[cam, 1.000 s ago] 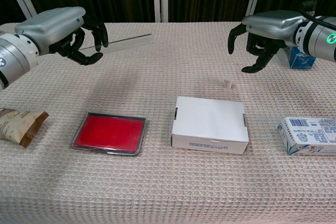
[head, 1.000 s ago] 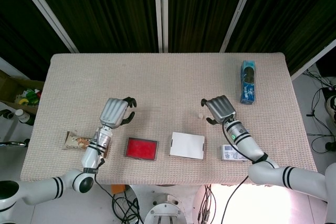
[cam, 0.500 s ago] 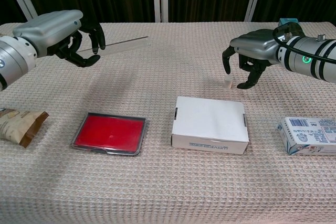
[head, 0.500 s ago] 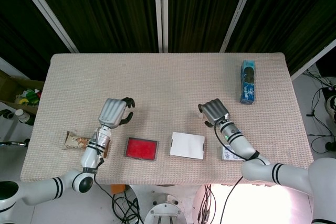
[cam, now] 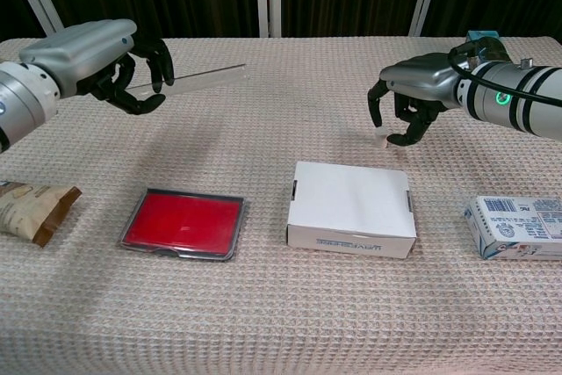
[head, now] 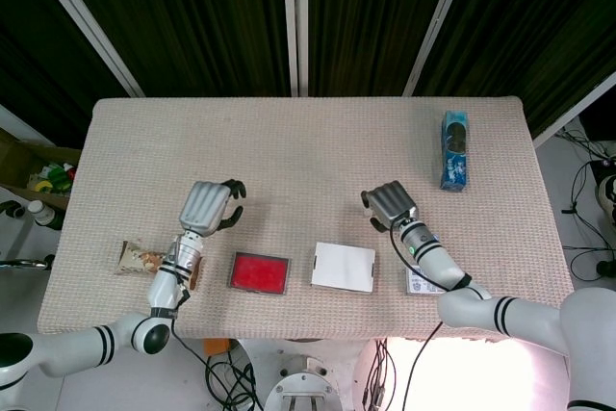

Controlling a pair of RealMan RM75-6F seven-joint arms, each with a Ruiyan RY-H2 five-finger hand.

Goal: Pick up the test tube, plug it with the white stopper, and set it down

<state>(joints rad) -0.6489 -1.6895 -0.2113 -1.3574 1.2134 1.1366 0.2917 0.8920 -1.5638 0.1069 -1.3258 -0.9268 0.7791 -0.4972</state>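
My left hand (cam: 97, 54) (head: 210, 207) hovers above the table at the left and grips a clear test tube (cam: 206, 76), which lies nearly level and points right. At the right, my right hand (cam: 417, 94) (head: 390, 204) is lowered to the cloth, just behind the white box. Its fingers are curled around the small white stopper (cam: 379, 136) and pinch it from both sides at table level. The stopper looks slightly tilted. The head view shows it between the fingertips.
A white box (cam: 351, 208) lies front centre, with a red tray (cam: 183, 224) to its left. A snack packet (cam: 35, 208) sits at the far left, and a blue-and-white box (cam: 518, 227) at the front right. A blue carton (head: 454, 148) lies at the back right.
My right hand came down and leftward onto the stopper and closed its fingers around it. The left hand with the tube barely shifted.
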